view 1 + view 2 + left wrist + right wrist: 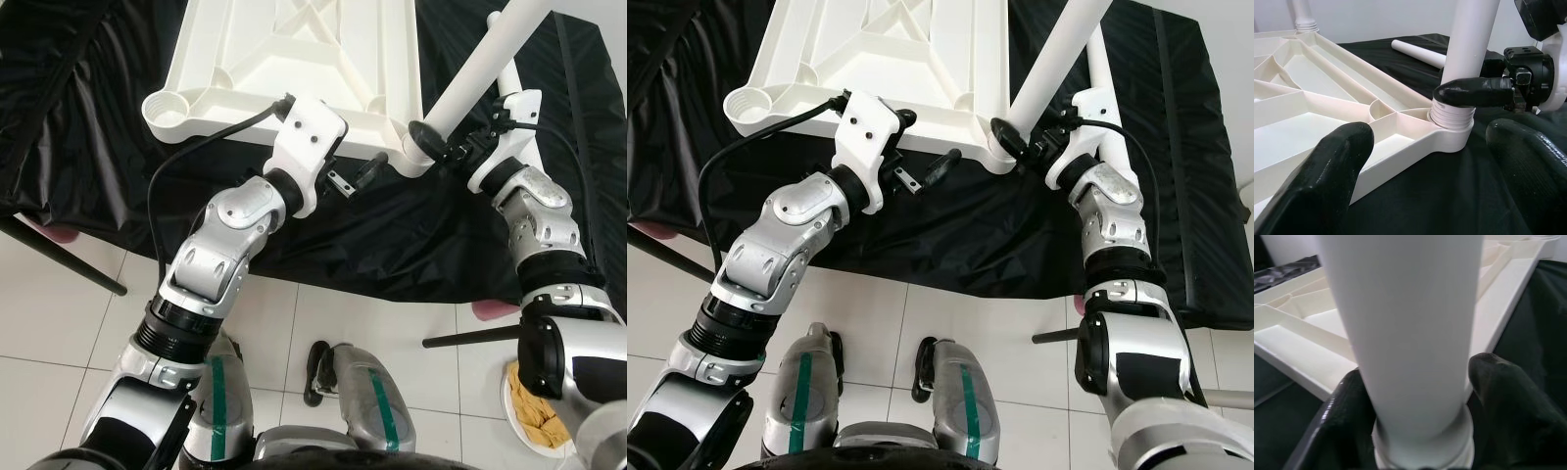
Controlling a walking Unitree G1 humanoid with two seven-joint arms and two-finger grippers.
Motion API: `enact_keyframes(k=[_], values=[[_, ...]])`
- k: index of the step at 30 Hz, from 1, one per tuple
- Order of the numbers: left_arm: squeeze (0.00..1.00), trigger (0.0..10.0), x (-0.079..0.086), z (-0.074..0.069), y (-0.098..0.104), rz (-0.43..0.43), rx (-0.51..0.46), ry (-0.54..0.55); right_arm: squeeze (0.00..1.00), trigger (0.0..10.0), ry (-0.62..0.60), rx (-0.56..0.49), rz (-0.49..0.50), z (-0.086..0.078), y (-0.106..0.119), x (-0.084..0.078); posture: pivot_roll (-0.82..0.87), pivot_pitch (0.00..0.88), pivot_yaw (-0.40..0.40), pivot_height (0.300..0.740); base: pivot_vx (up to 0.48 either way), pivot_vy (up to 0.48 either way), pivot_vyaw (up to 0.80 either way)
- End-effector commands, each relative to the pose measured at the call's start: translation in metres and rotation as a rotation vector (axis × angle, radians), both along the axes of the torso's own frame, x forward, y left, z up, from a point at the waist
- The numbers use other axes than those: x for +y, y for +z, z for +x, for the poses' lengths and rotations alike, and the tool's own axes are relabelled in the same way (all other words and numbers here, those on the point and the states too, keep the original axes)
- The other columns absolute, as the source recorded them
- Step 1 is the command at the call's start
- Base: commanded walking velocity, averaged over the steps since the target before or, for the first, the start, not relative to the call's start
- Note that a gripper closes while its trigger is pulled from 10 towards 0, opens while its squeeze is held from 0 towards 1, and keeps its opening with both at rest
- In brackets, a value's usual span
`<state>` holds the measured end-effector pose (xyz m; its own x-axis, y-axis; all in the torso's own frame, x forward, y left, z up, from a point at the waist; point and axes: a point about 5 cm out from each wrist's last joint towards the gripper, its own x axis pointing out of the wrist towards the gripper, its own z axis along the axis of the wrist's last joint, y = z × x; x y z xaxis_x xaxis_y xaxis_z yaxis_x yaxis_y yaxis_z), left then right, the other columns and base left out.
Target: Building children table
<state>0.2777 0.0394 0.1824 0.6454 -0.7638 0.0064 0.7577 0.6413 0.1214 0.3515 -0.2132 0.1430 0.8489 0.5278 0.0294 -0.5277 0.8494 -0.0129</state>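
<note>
The white table top (245, 59) lies upside down on a black cloth (411, 235), ribs facing up. A white leg (480, 64) stands tilted in the near right corner socket (1452, 134). My right gripper (436, 139) is shut on this leg just above the socket; one finger (1474, 92) wraps the threaded base, and both fingers (1347, 421) flank the tube in the right wrist view. My left gripper (1430, 171) is open beside the top's front edge, close to that corner, holding nothing. The near left corner socket (168, 108) is empty.
A second white leg (1418, 53) lies loose on the cloth behind the right gripper. Another leg (1303, 12) stands at a far corner. Below the cloth is white tiled floor (59, 333), with black support legs (69, 264) and a bowl with something yellow (534, 406).
</note>
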Motion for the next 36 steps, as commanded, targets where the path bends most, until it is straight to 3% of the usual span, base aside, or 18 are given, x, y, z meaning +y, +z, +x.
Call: enact_keyframes(k=[1,2,3,8,9,11,12,17,18,19,20,28,30,31,36], values=[[0.00,10.0,-0.003,-0.003,0.001,0.002,0.003,-0.035,0.00,7.7,-0.015,-0.001,0.026,0.001,-0.001,-0.003,0.13,0.068,-0.110,0.740,0.000,0.000,0.00],[0.00,10.0,-0.003,-0.003,0.001,0.002,0.003,-0.035,0.00,7.7,-0.015,-0.001,0.026,0.001,-0.001,-0.003,0.13,0.068,-0.110,0.740,0.000,0.000,0.00],[0.00,10.0,-0.004,-0.003,0.001,0.001,0.002,-0.037,0.00,10.0,-0.021,-0.004,0.033,0.003,0.000,-0.002,0.13,0.066,-0.110,0.740,0.000,0.000,0.00],[0.00,10.0,-0.004,-0.002,0.001,0.002,0.002,-0.036,0.00,9.9,-0.022,-0.012,0.034,0.005,0.002,-0.001,0.14,0.067,-0.111,0.740,0.000,0.000,0.00],[0.00,10.0,-0.004,-0.002,0.002,0.002,0.002,-0.035,0.00,6.0,-0.023,-0.014,0.036,0.007,0.002,0.000,0.14,0.067,-0.113,0.740,0.000,0.000,0.00],[0.00,10.0,-0.004,-0.002,0.002,0.002,0.002,-0.035,0.00,6.0,-0.023,-0.014,0.036,0.007,0.002,0.000,0.14,0.067,-0.113,0.740,0.000,0.000,0.00],[0.00,10.0,-0.004,-0.002,0.002,0.002,0.002,-0.033,0.00,0.0,-0.020,-0.013,0.039,0.007,0.002,0.002,0.14,0.068,-0.116,0.740,0.000,0.000,0.00],[0.00,10.0,-0.004,-0.002,0.002,0.001,0.002,-0.030,0.00,0.0,-0.012,-0.008,0.042,0.007,0.000,0.004,0.14,0.070,-0.119,0.740,0.000,0.000,0.00],[0.00,10.0,-0.004,-0.003,0.002,0.000,0.003,-0.028,0.00,2.0,-0.007,0.002,0.040,0.006,-0.003,0.005,0.14,0.072,-0.121,0.740,0.000,0.000,0.00],[0.00,10.0,-0.004,-0.003,0.002,0.000,0.003,-0.028,0.00,2.0,-0.007,0.002,0.040,0.006,-0.003,0.005,0.14,0.072,-0.121,0.740,0.000,0.000,0.00],[0.00,10.0,-0.004,-0.003,0.001,-0.001,0.004,-0.027,0.00,10.0,-0.004,0.010,0.037,0.004,-0.005,0.005,0.14,0.072,-0.122,0.740,0.000,0.000,0.00],[0.00,10.0,-0.004,-0.004,0.001,-0.003,0.007,-0.029,0.00,10.0,-0.020,0.022,0.054,0.001,-0.009,0.006,0.14,0.073,-0.123,0.740,0.000,0.000,0.00],[0.00,10.0,-0.005,-0.005,0.001,-0.005,0.008,-0.033,0.00,10.0,-0.089,0.013,0.060,0.002,-0.009,0.006,0.13,0.072,-0.125,0.740,0.000,0.000,0.00],[0.00,10.0,-0.007,-0.005,0.000,-0.007,0.009,-0.037,0.00,10.0,-0.196,0.017,0.059,0.003,-0.012,0.005,0.13,0.064,-0.133,0.740,0.000,0.000,0.00],[0.00,10.0,-0.008,-0.006,-0.001,-0.008,0.011,-0.040,0.00,10.0,-0.242,0.014,0.066,0.002,-0.014,0.008,0.13,0.060,-0.134,0.740,0.000,0.000,0.00]])
